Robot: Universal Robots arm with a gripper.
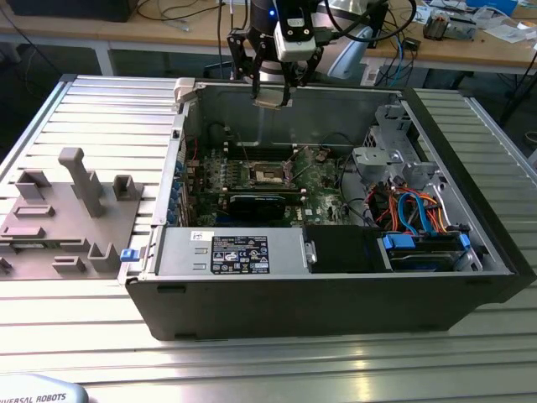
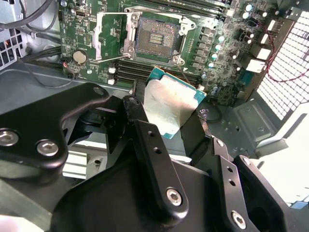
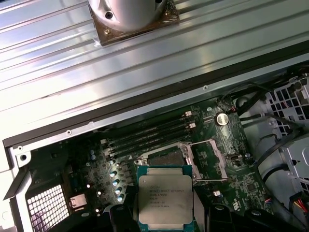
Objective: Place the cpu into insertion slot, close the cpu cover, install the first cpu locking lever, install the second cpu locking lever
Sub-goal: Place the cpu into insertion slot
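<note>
exterior view: high, far | both wrist views: close, share insertion slot (image 2: 155,37)

Robotics lab or workshop. Ribbed aluminium bench (image 1: 84,109) carries an opened computer case (image 1: 294,315) with its circuit board (image 1: 323,180) exposed, beside a grey moulded fixture tray (image 1: 59,222). Wooden benches (image 1: 168,35) behind hold loose cables (image 1: 189,13).

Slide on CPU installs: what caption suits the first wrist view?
The gripper holds the cpu, with the open insertion slot beyond on the circuit board.
</note>
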